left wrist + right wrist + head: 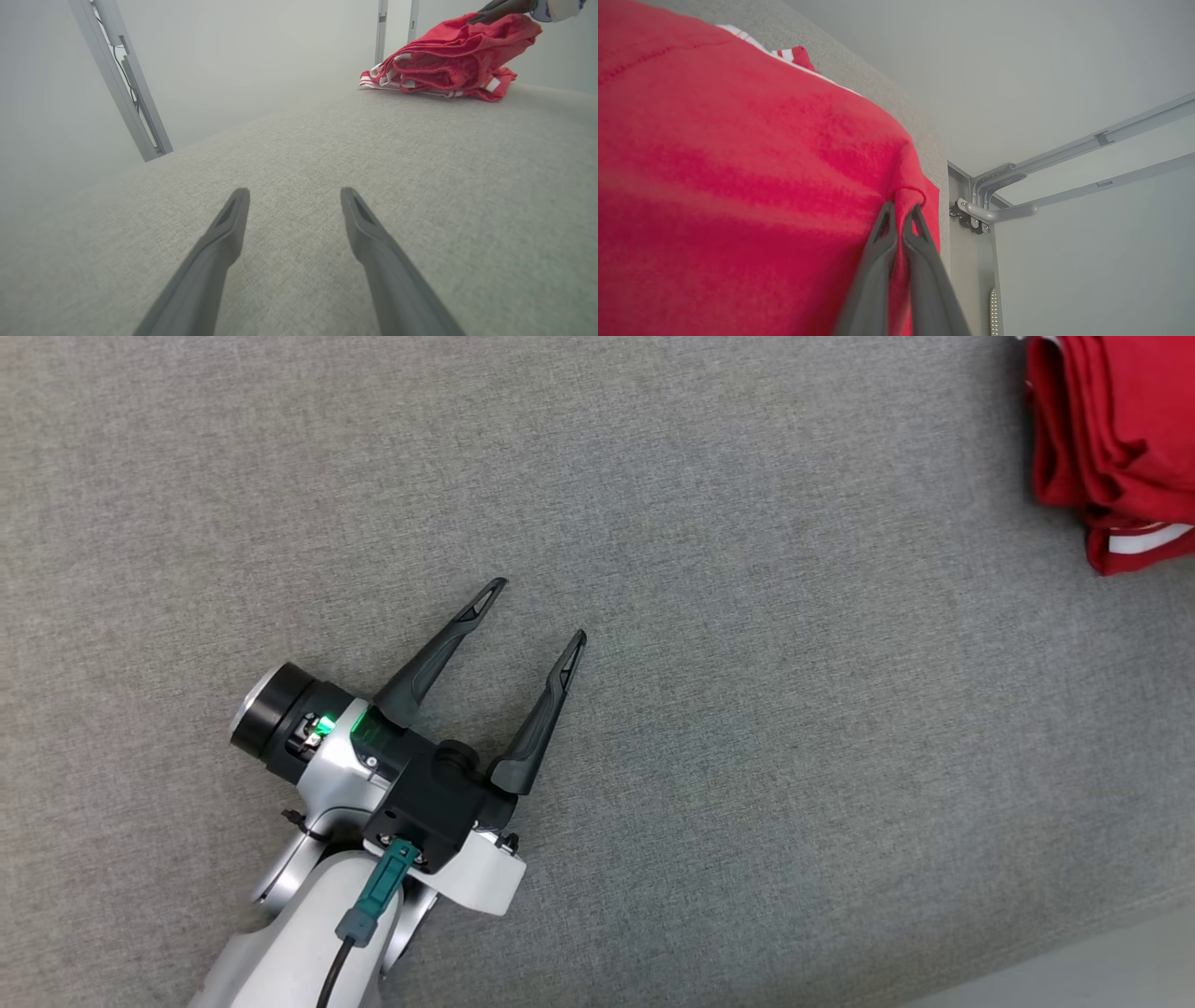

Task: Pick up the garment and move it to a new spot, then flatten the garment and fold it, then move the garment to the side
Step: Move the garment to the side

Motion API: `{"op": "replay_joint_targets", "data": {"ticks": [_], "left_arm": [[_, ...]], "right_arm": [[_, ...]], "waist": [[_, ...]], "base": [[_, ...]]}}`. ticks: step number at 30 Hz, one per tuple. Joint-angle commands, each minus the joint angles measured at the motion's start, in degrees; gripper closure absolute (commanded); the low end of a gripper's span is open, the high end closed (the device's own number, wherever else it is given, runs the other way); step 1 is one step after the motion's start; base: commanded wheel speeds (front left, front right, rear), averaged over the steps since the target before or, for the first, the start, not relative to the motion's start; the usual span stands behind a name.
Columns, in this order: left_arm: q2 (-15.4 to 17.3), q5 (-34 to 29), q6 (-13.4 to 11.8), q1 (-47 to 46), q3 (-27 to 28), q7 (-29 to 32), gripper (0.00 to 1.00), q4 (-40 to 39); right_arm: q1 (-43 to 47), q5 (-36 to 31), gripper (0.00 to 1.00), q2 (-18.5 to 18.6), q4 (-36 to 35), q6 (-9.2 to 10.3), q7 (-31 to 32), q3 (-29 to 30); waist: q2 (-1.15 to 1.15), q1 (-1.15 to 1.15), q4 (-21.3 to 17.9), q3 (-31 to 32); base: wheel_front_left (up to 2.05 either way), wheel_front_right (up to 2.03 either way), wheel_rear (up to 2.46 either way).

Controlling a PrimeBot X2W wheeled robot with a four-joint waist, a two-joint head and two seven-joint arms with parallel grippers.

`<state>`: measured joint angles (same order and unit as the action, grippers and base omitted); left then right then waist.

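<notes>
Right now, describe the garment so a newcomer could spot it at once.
Start from the wide grey fabric surface, then look to the head view's top right. There lies the garment, a folded red bundle with white-striped trim, bright against the grey, a fold pinched in the shut right gripper.

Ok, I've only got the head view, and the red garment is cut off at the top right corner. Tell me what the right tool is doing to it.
Observer: The right tool is shut on a small pinch of the garment, right at its edge.
Operator: Now tell me whether the bundle is off the surface.
Observer: Mostly not. In the left wrist view its folded layers rest on the grey surface, and just the pinched top corner is raised.
</notes>
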<state>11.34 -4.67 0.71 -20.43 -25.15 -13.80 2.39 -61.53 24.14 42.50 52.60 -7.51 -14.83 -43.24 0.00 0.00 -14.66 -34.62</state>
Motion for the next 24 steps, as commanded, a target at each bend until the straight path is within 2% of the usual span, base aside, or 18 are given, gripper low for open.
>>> {"op": "replay_joint_targets", "data": {"ticks": [1,7,12,13,14,19,24], "left_arm": [[1.6,0.1,-0.2,0.3,0.6,0.6,0.00,2.2],[1.5,0.6,-0.6,0.1,0.3,0.3,0.00,2.4],[1.5,1.0,-0.8,-0.1,0.0,0.1,0.00,2.5],[1.4,1.1,-0.8,-0.1,-0.1,0.2,0.00,2.6],[1.3,1.1,-0.8,-0.1,-0.4,0.1,0.00,2.6],[0.7,1.9,-0.8,0.0,-1.0,-0.3,0.00,3.1],[-0.2,2.5,-1.3,0.5,-1.4,-0.7,0.00,3.6]], "right_arm": [[-1.3,-1.1,1.00,0.3,1.4,0.04,-0.3,-0.1],[-4.5,-7.0,1.00,0.8,4.8,0.04,-0.5,2.2],[-2.5,-10.5,1.00,-0.2,6.1,0.04,-0.5,5.4],[-2.5,-11.1,0.85,-0.4,6.4,0.04,-0.5,5.9],[-2.5,-13.0,0.00,-0.4,7.5,0.04,-0.5,7.2],[-4.8,-22.0,0.00,0.4,9.1,0.04,-0.5,15.7],[-2.0,-32.1,0.00,-3.7,4.2,0.04,-0.5,27.5]], "waist": [[0.00,0.00,0.3,0.0],[0.00,0.00,1.4,0.2],[0.00,0.00,2.1,0.4],[0.00,0.00,2.3,0.4],[0.00,0.00,2.5,0.6],[0.00,0.00,3.0,2.0],[0.00,0.00,3.9,4.5]], "base": [[0.00,0.00,0.00],[0.00,0.00,0.00],[0.00,0.00,0.00],[0.00,0.00,0.00],[0.00,0.00,0.00],[0.00,0.00,0.00],[0.00,0.00,0.00]]}}
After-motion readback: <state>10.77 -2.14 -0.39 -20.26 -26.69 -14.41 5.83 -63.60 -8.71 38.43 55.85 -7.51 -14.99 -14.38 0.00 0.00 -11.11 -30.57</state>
